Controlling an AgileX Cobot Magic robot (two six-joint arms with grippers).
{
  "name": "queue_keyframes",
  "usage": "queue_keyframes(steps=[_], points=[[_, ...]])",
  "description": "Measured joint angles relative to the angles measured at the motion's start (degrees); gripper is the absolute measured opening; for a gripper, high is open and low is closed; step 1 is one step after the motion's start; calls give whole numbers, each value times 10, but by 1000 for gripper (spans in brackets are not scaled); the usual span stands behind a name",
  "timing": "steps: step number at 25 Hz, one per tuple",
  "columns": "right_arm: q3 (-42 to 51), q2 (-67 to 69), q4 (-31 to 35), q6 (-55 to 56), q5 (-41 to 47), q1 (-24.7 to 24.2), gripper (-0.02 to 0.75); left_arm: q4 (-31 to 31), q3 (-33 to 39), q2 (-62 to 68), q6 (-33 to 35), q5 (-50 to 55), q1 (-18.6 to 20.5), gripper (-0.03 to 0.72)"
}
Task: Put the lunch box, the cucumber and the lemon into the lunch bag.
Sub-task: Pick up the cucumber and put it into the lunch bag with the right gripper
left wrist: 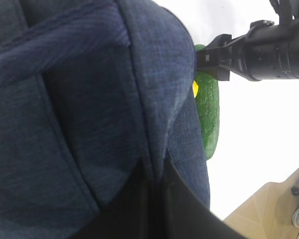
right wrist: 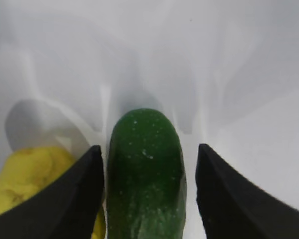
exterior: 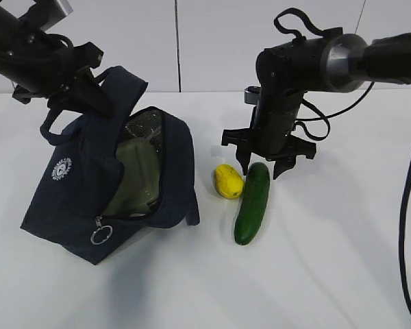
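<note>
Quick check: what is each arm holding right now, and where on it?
The left gripper holds the lunch bag by a loop handle, tilting it open. The right gripper holds nothing: its fingers straddle the cucumber's far end, not yet closed.

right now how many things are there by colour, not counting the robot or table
Green: 2, the long dark green cucumber and the sage-green-lidded clear lunch box
Yellow: 1, the small yellow oval lemon
Navy: 1, the boxy navy fabric lunch bag
Total: 4
</note>
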Motion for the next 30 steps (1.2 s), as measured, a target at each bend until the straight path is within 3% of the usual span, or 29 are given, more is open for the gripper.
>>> queue_keyframes(steps=[13,19,30], points=[[0,0,3,0,1,0,445,0,0,0,0,0,0,-8],[0,0,3,0,3,0,375,0,0,0,0,0,0,-8],[0,0,4,0,4,0,350,0,0,0,0,0,0,-8]])
